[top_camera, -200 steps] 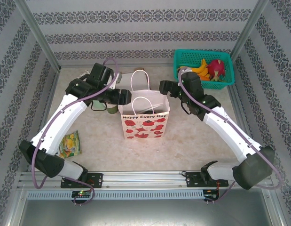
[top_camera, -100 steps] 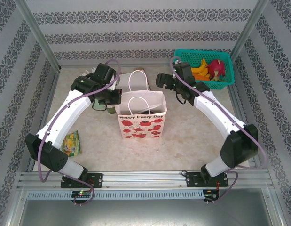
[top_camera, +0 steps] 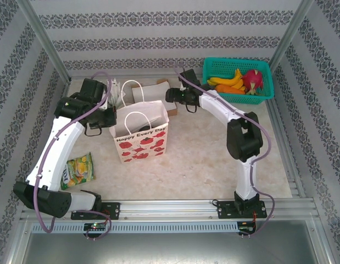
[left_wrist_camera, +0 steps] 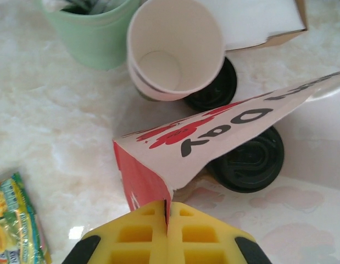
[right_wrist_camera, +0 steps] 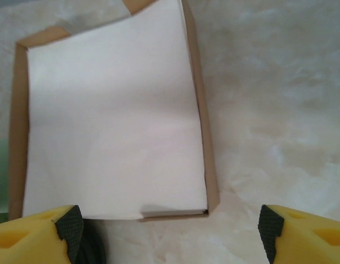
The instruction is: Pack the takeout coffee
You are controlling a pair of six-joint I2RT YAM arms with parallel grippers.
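The left fingers [left_wrist_camera: 131, 234] pinch the top edge of the paper bag [left_wrist_camera: 213, 135]. The takeout coffee [left_wrist_camera: 252, 159] stands inside the bag, partly under that edge. The right fingers [right_wrist_camera: 307, 234] hang spread above a napkin tray [right_wrist_camera: 112, 121].

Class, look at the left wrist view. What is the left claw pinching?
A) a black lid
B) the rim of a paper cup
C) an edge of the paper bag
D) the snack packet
C: the left claw is shut on a corner edge of the bag, with the paper caught between its two yellow halves.
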